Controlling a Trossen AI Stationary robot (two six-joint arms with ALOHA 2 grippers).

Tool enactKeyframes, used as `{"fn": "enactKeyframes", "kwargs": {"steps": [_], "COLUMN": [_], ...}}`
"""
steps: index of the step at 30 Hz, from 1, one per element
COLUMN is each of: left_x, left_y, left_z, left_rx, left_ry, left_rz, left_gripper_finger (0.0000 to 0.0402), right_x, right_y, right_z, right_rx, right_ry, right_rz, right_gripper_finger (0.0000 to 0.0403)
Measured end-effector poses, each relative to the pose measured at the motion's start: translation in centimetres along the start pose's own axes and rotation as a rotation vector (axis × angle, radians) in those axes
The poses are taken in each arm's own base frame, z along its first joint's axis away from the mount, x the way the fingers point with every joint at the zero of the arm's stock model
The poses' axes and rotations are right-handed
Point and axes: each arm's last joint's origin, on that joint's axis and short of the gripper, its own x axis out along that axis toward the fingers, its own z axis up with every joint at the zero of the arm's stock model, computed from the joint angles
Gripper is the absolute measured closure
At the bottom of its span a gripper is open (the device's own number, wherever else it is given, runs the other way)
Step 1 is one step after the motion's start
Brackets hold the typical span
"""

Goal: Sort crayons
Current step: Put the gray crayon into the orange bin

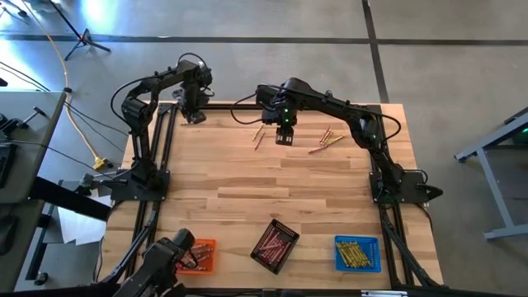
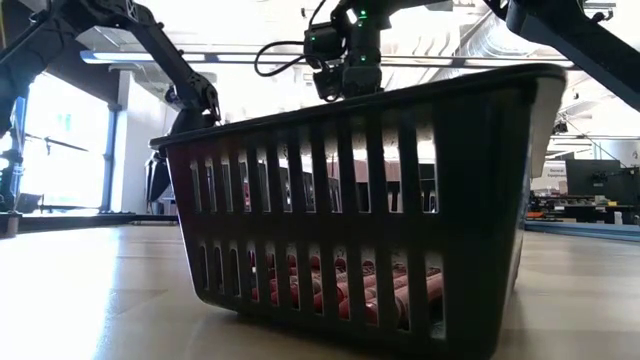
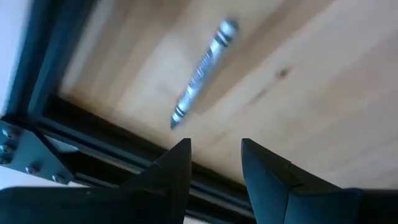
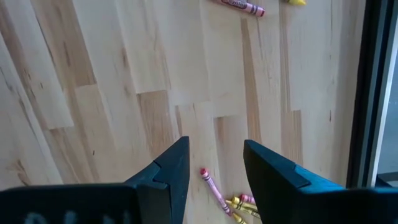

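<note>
The crayons are lying loose at twelve o'clock on the bench; we are judging them light, stiff, brittle, best pinched mid-shaft. Left claw and right claw are both hovering spread, empty.

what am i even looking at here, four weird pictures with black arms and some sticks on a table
It is a robot with two dark arms at a wooden table, sorting crayons. One picture looks down from above, one looks level across the tabletop through the black tray, and two come from cameras on the wrists. Each arm ends in a two-fingered claw. The left claw hangs open over a grey crayon near the table's far edge; the right claw is open above loose crayons. Neither holds anything. An orange tray, the black one and a blue tray hold sorted crayons.
</note>
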Motion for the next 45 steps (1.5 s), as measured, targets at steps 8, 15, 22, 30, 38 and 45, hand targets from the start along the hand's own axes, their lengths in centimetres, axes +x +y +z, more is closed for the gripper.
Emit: {"fn": "enactKeyframes", "kwargs": {"steps": [8, 15, 22, 30, 38, 45], "left_x": [0.0, 0.1, 0.0, 0.7, 3.3, 4.0], "left_y": [0.1, 0.5, 0.4, -0.7, -0.7, -0.8], "left_z": [-0.1, -0.2, 0.7, 2.6, 3.8, 3.7], "left_rx": [0.015, -0.001, -0.016, 0.036, 0.036, 0.066], "left_ry": [0.010, 0.014, -0.073, -0.122, 0.000, 0.065], "left_rz": [0.002, 0.037, 0.044, 0.040, 0.038, 0.003], "left_gripper_finger": [0.0273, 0.0273, 0.0273, 0.0273, 0.0273, 0.0275], "right_x": [0.0, 0.0, 0.0, 0.0, 0.0, 0.0], "right_y": [0.0, 0.0, -0.1, -0.1, -0.1, -0.1], "right_z": [0.1, 0.1, 0.2, 0.2, 0.2, 0.2], "right_rx": [0.000, 0.001, 0.000, 0.000, 0.000, -0.001], "right_ry": [-0.014, -0.014, -0.020, -0.021, -0.021, -0.021], "right_rz": [-0.004, -0.004, -0.006, -0.006, -0.006, -0.006], "right_gripper_finger": [0.0265, 0.0265, 0.0265, 0.0265, 0.0265, 0.0265]}}
